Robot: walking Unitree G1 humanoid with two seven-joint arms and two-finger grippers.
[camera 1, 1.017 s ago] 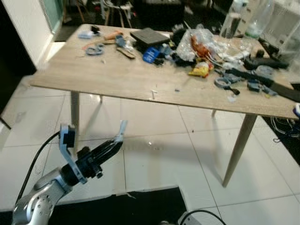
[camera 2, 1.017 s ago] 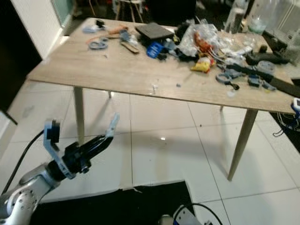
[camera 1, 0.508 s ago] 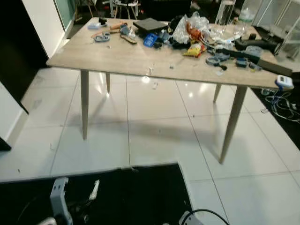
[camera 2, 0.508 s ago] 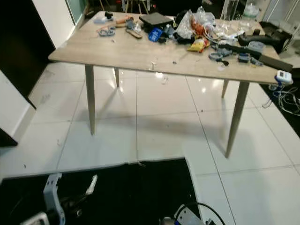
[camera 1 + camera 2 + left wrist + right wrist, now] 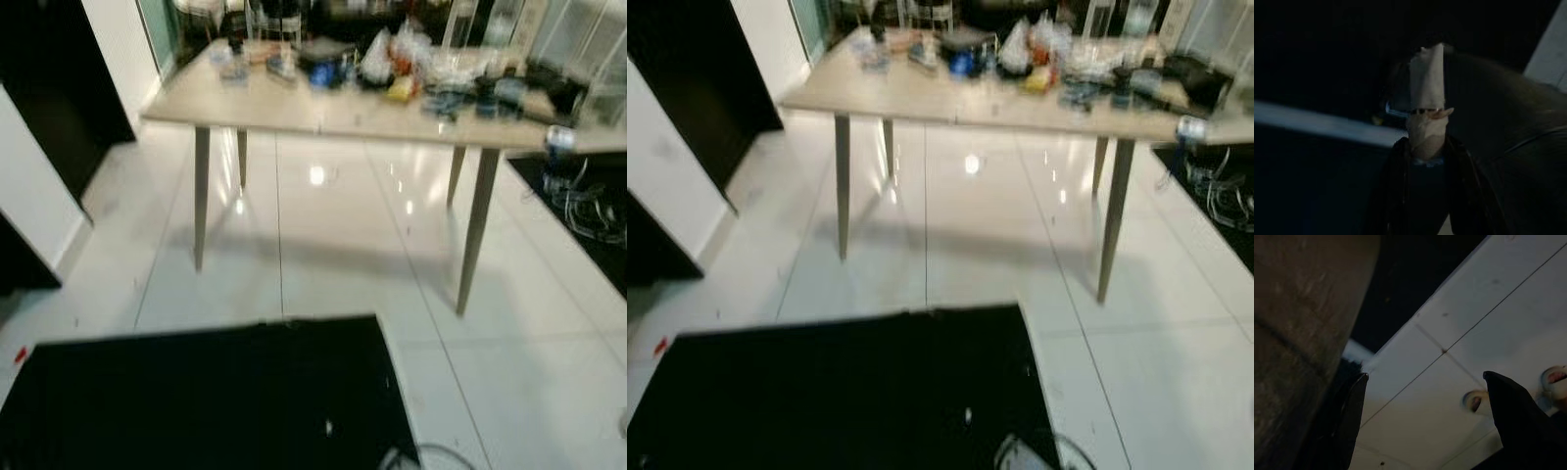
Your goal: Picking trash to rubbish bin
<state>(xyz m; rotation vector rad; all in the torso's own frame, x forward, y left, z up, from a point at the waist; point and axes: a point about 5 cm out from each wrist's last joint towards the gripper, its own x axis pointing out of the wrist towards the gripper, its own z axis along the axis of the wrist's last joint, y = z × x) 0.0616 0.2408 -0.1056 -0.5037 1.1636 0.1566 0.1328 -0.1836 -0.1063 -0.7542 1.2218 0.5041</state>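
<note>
Two black fingers of the left gripper (image 5: 1422, 161) pinch a pale scrap of trash (image 5: 1426, 105) in the dark, while the right gripper (image 5: 1425, 416) hangs idle, fingers spread wide and empty over white floor tiles (image 5: 1488, 308). Carrying seems the step in hand; next the bin must be found. Beyond the black mat (image 5: 196, 392) stands the cluttered table (image 5: 294, 106).

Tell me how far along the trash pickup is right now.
Partway. In hand: the left gripper is shut on a pale scrap of trash, seen in the dark left wrist view. No bin can be made out, so nothing looks dropped yet. Left: the blurred clutter, including wrappers, on the wooden table. The right gripper hangs open over the white floor tiles.
</note>
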